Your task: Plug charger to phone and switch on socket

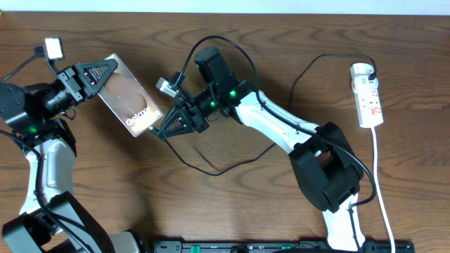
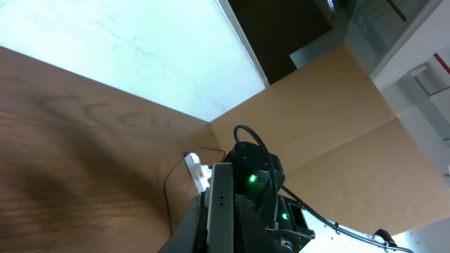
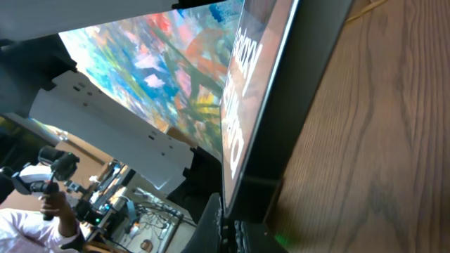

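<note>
The phone (image 1: 130, 98), brownish face with white "Galaxy" lettering, is held tilted above the table at the left. My left gripper (image 1: 105, 74) is shut on its upper end; the left wrist view shows the phone's thin edge (image 2: 222, 190) between the fingers (image 2: 223, 235). My right gripper (image 1: 165, 128) is shut on the charger's plug, right at the phone's lower end. The right wrist view shows the phone's face (image 3: 239, 105) just above the fingers (image 3: 228, 228); the plug tip is hidden. The black charger cable (image 1: 211, 171) loops back to the white adapter (image 1: 361, 70) on the socket strip (image 1: 370, 105).
The strip's white cord (image 1: 380, 183) runs down the right side to the front edge. A black bar (image 1: 281, 246) lies along the table's front. The right arm (image 1: 281, 126) stretches across the middle. Brown cardboard panels (image 2: 337, 119) stand at the right side of the table.
</note>
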Available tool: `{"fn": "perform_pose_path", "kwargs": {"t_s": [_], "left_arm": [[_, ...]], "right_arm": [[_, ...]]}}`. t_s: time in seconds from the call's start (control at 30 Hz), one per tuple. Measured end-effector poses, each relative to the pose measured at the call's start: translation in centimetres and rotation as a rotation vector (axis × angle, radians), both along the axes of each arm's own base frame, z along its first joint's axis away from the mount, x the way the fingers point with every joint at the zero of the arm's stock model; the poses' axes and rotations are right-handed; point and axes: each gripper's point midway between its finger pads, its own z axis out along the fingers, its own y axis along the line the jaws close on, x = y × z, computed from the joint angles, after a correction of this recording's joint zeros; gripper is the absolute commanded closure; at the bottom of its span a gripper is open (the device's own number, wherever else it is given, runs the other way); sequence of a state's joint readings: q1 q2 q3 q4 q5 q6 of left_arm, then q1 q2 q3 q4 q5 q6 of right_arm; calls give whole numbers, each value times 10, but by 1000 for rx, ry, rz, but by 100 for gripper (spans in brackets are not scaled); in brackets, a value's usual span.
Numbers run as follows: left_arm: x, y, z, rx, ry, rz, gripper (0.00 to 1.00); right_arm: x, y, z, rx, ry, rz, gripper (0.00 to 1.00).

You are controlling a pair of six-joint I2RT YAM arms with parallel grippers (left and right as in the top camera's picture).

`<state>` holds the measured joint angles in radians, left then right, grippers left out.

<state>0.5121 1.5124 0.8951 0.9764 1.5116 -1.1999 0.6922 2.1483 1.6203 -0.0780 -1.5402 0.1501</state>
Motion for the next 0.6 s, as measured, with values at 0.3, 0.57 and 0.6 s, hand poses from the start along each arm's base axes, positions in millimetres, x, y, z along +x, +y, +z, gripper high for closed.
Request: {"fn": "perform_pose_path", "kwargs": {"t_s": [0.3,0.57,0.6], "left_arm": [[0,0,0,12,-17,3,93],[1,0,0,13,-23,8,93],[2,0,1,13,-24,9,93]], "right_arm": [[1,1,1,-10,10,-3,99],[2,2,0,-14,6,-12,99],[2,2,0,-14,6,-13,99]]}}
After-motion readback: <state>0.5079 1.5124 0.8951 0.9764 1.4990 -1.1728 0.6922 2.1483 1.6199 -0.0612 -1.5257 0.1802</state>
